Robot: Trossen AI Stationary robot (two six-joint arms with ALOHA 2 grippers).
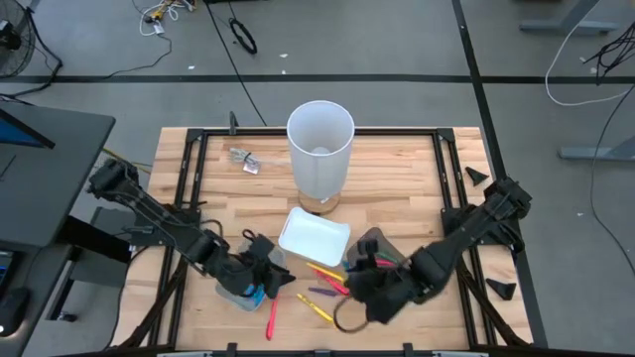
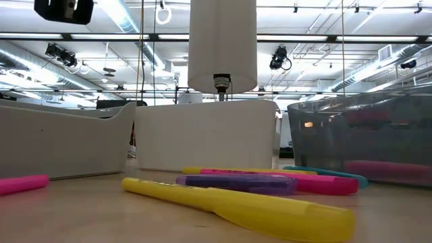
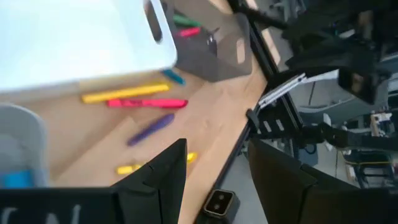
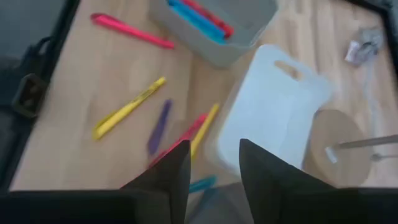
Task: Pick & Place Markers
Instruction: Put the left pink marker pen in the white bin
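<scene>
Several markers lie loose on the wooden table: a pink one (image 1: pixel 270 317), a yellow one (image 1: pixel 319 312), a purple one (image 1: pixel 322 293), and a pink and a yellow one together (image 1: pixel 327 276). My left gripper (image 1: pixel 266 281) hangs open above the pale tray (image 1: pixel 241 294), which holds blue and red markers (image 4: pixel 199 15). My right gripper (image 1: pixel 359 286) hangs open over the table beside the dark grey tray (image 1: pixel 372 246), which holds a green and a pink marker (image 3: pixel 186 25). Nothing is between the fingers in the left wrist view (image 3: pixel 217 168) or the right wrist view (image 4: pixel 214 165).
A white tray (image 1: pixel 314 238) lies at the middle, between the two other trays. Behind it a tall white cylinder (image 1: pixel 319 149) stands on a round wooden base (image 4: pixel 339 146). A small crumpled wrapper (image 1: pixel 244 159) lies at the far left. A black frame (image 1: pixel 189 169) borders the table.
</scene>
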